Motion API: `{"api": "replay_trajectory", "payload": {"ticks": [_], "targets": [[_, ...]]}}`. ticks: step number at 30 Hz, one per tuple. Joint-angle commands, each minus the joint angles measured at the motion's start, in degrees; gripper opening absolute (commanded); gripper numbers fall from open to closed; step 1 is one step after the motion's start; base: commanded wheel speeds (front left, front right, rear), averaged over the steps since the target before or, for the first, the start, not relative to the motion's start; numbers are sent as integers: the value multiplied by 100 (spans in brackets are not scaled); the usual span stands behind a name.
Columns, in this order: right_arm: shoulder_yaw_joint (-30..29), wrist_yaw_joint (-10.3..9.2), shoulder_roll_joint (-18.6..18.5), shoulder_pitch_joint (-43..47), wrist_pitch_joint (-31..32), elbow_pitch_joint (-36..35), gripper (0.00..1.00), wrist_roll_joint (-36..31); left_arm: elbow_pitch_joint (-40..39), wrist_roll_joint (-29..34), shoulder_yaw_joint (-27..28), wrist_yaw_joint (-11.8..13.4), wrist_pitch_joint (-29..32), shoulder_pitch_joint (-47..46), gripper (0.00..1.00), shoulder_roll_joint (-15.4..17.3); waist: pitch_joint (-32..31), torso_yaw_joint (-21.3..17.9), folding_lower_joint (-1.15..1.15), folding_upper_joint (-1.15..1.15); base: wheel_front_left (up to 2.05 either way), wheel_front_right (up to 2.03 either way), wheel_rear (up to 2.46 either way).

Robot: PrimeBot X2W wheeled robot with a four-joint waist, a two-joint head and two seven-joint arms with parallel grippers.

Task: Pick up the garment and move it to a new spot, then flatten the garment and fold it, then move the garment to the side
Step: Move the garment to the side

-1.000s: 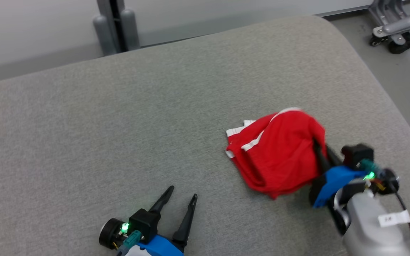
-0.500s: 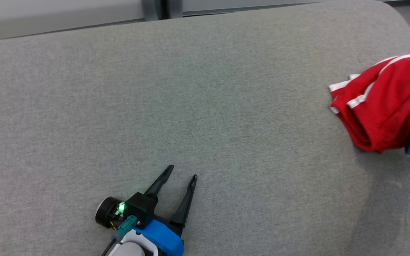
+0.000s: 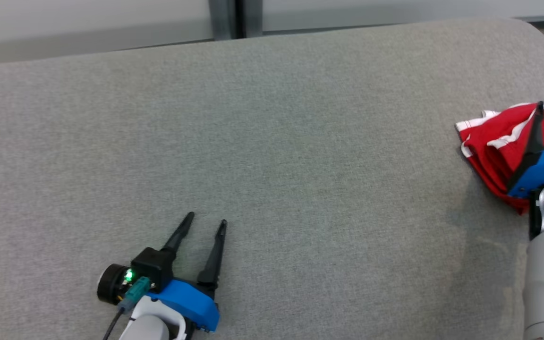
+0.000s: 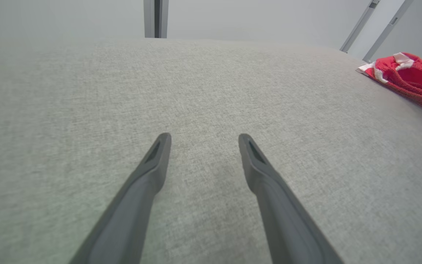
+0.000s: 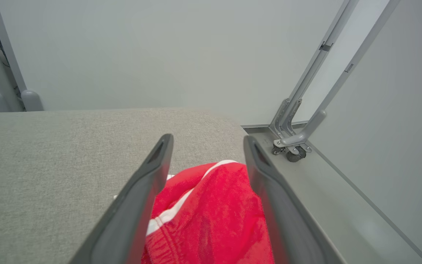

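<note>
Right end effector (image 5: pixel 207 138) has sprung open, now hanging over crumpled red white-trimmed garment (image 5: pixel 211 209) on grey fabric counter (image 3: pixel 272 141); left end effector (image 4: pixel 204 136) sitting released.

Quick count: one red garment (image 3: pixel 489 151), one grey padded surface (image 3: pixel 272 141), a left pincer (image 3: pixel 207 218) and a right pincer (image 5: pixel 208 138), so two, with two dark fingers (image 4: pixel 148 183) each. Off past the edge there's one metal frame foot (image 5: pixel 291 140) with two casters (image 5: pixel 294 156), plus two rounded grey posts (image 5: pixel 31 99).

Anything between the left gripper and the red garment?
Nothing: there is just bare grey cushion between the left gripper and the red garment, as the head view and the left wrist view show.
</note>
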Motion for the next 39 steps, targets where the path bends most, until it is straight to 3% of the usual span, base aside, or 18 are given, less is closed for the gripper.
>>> {"api": "replay_trajectory", "payload": {"ticks": [1, 4, 10, 15, 28, 39], "targets": [[68, -2, 37, -39, -38, 22, 100, 112, 13, 40, 78, 19, 11, 65, 100, -7, -35, 24, -1, 0, 0, 0, 0], [614, -2, 78, 148, -74, -106, 100, 537, 38, 97, 369, 18, 10, 98, 100, -62, -186, 151, -1, 0, 0, 0, 0], [2370, -1, 83, 1060, -76, -759, 100, 2440, 99, 213, 990, 42, 10, 212, 100, -148, -455, 515, -1, 0, 0, 0, 0], [3137, -1, 77, 1984, -72, -1156, 100, 3229, 121, 336, 1379, 34, 6, 343, 100, -197, -662, 748, -1, 0, 0, 0, 0], [3703, -1, 81, 2901, -74, -1407, 100, 3505, 81, 618, 2154, 62, 6, 804, 100, -328, -1174, 923, -1, 0, 0, 0, 0], [3788, -1, 81, 3425, -74, -1391, 100, 3584, 60, 599, 2114, 103, 6, 1216, 100, -379, -1618, 1025, -1, 0, 0, 0, 0]]}}
